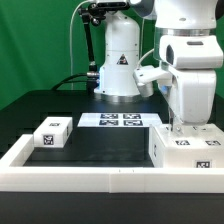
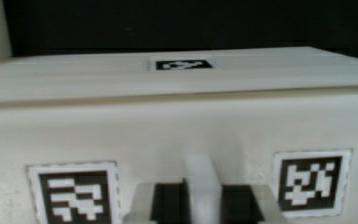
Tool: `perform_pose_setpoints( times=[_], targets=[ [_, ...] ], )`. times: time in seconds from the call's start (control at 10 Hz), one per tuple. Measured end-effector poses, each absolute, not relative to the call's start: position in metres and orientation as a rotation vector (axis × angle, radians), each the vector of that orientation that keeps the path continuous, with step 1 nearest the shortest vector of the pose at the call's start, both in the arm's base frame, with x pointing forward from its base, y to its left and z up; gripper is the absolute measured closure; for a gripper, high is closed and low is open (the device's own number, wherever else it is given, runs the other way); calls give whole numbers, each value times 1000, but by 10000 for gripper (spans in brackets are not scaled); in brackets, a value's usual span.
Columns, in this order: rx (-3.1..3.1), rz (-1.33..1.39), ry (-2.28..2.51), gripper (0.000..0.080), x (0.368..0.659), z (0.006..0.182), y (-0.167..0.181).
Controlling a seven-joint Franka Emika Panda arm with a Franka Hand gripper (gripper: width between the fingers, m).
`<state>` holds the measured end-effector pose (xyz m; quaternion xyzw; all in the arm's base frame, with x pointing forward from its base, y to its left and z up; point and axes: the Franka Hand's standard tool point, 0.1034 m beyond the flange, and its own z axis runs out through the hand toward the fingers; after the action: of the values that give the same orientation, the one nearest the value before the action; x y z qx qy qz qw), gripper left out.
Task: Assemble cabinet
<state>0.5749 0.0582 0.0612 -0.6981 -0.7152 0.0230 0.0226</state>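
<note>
Black table [image 1: 100, 150] fills the middle of the exterior view, edged along the near side by a long white rail [image 1: 100, 182]. Just behind the rail, at the lower right of the frame, sits the cabinet [image 1: 180, 152], a large white box with square tags on its front face. The claw [image 1: 185, 128] comes straight down onto its top; it is clenched, jaws nearly together, and they pinch a white part of the box. In the wrist view the cabinet [image 2: 176, 110] fills the frame, with the claw [image 2: 194, 200] close against its tagged face. At the left, a small white tagged block [image 1: 50, 133] lies well apart. Farther back lies the marker board [image 1: 120, 120], then the arm's base [image 1: 120, 65] before a green curtain [image 1: 40, 45].
</note>
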Motion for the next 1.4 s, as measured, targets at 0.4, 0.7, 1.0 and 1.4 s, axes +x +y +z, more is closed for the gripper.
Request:
perform_pose_setpoints(
  times=[0.4, 0.7, 1.0, 1.4],
  targets=[
    [-2166, 70, -2212, 505, 575, 61, 58],
    [-2166, 70, -2212, 45, 575, 61, 58],
    [-2166, 71, -2212, 2, 575, 61, 58],
    [-2225, 75, -2193, 2, 559, 87, 58]
  ],
)
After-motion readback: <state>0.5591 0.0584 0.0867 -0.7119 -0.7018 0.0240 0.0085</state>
